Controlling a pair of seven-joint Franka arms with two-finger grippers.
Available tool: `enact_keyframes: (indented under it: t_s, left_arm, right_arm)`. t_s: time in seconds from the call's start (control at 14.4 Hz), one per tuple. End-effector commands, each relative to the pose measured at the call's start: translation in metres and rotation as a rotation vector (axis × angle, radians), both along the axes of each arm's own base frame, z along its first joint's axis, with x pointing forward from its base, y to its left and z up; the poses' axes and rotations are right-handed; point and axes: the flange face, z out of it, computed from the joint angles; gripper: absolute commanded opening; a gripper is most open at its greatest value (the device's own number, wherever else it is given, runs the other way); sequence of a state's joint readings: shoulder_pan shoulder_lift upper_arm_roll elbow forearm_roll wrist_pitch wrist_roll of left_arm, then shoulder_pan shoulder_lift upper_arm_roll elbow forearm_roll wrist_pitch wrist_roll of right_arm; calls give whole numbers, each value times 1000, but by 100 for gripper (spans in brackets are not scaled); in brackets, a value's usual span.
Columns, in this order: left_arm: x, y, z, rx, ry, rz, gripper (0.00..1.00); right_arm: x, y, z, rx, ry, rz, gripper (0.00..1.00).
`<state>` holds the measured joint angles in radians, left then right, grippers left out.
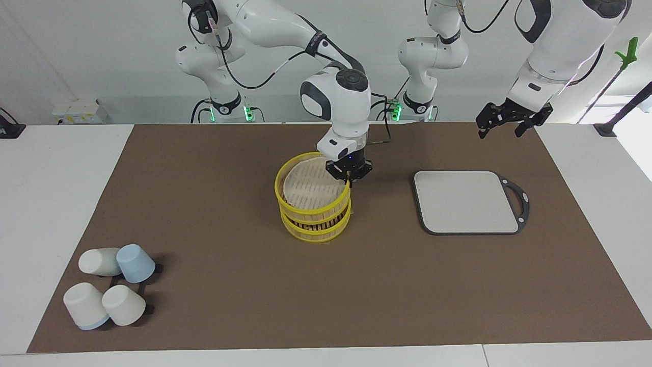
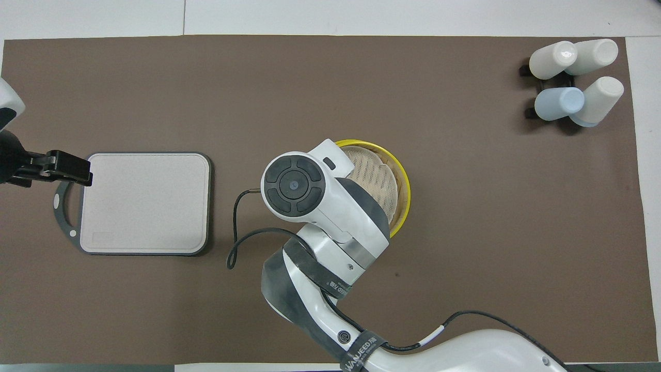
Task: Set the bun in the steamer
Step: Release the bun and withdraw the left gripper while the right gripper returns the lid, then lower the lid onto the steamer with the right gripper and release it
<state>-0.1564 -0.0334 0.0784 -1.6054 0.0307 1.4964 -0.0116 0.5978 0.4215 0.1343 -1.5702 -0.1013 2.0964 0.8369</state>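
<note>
The steamer (image 1: 315, 227) stands in the middle of the brown mat, two yellow-rimmed tiers stacked. Its slatted lid tier (image 1: 308, 189) is tilted, with the side toward the left arm's end raised. My right gripper (image 1: 349, 179) is shut on that raised yellow rim. In the overhead view the right arm's wrist covers this gripper and part of the steamer (image 2: 405, 188). My left gripper (image 1: 501, 126) is open and empty, up in the air over the mat's edge beside the cutting board's handle. It also shows in the overhead view (image 2: 72, 171). The bun is not in view.
A grey rectangular cutting board (image 1: 466, 201) with a dark handle lies toward the left arm's end; it also shows in the overhead view (image 2: 144, 201). Several upturned white and blue cups (image 1: 109, 285) stand on a rack at the right arm's end, farther from the robots.
</note>
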Motion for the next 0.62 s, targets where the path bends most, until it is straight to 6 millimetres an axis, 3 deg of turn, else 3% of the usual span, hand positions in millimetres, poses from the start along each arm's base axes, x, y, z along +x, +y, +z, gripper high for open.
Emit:
enact_keyframes:
  t_s: [0.0,0.42,0.56]
  left_arm:
    - [-2,4,20,37,10,-15,100]
    - [3,-4,27,-34,4,-21,100]
    - [5,4,27,-75,-14,2,100]
  right_arm:
    - [6,-2,2,17,-34,-4,0]
    - [13,0,-6,21,-55,15,0]
    - [13,0,-8,18,-54,31,0]
